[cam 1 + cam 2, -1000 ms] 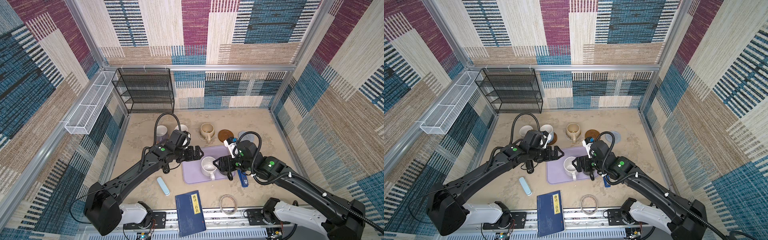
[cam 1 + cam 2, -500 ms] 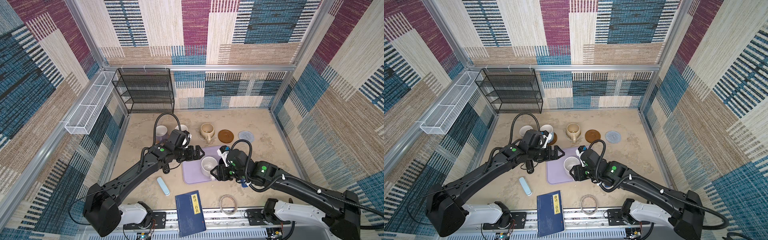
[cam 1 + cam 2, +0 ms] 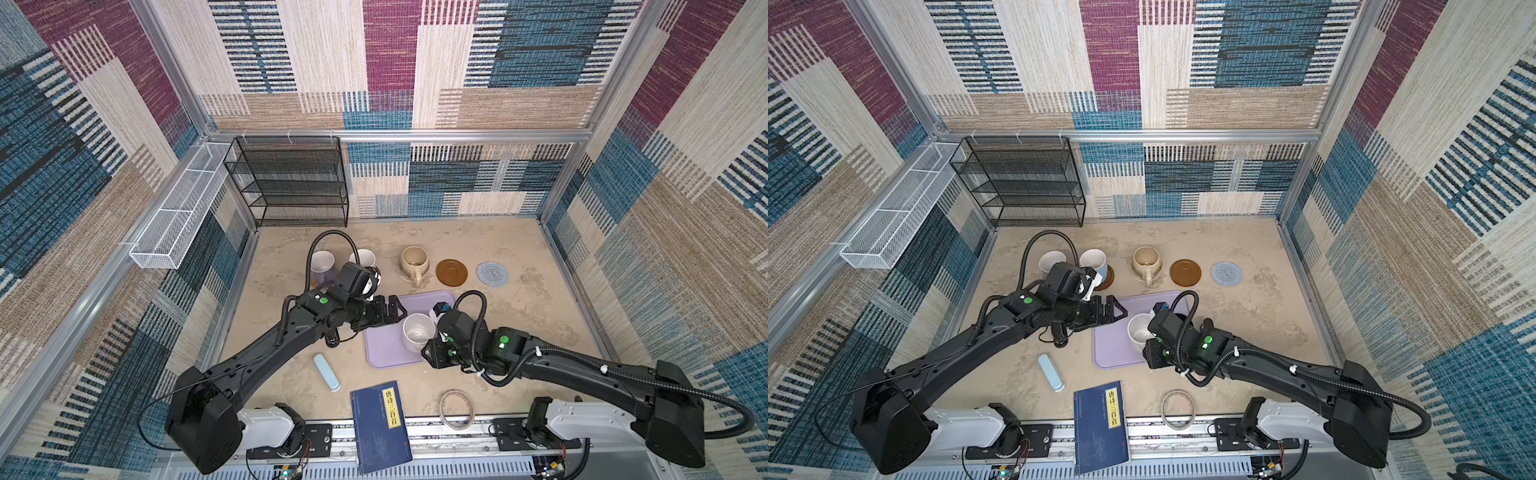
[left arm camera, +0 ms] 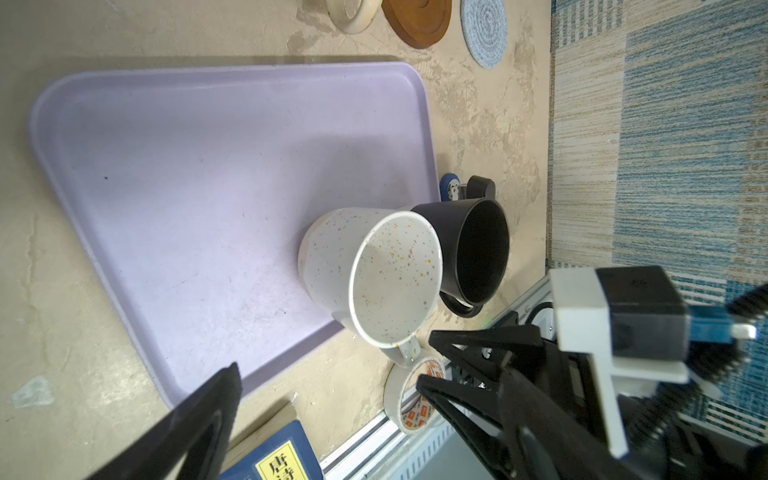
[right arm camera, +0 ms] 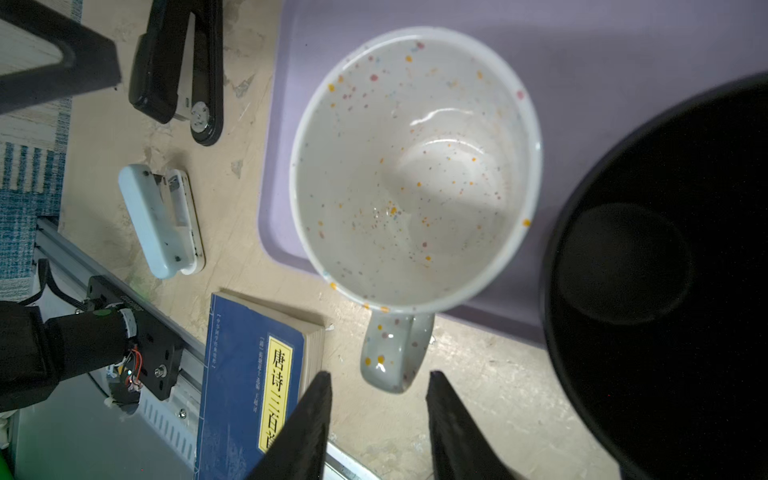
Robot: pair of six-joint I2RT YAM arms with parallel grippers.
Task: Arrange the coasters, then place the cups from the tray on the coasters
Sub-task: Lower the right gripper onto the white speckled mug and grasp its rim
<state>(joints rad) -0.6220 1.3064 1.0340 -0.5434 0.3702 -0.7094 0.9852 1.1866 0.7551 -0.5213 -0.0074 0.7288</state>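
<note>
Speckled cup [image 3: 417, 332] stands upright at the tray's [image 3: 386, 353] near edge, its handle jutting out over the table, with the black cup [image 4: 478, 249] just beside it. Right gripper [image 5: 378, 376] brackets the handle, jaws partly spread and not touching it. Left gripper [image 3: 398, 309] hovers spread wide over the tray's far left edge. Book [image 3: 380, 424] and tape ring [image 3: 456, 409] lie near.

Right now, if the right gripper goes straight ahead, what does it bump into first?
The right gripper points at the speckled white mug on the tray. Its handle sits just ahead, between the open jaws, so probably the handle first.
</note>
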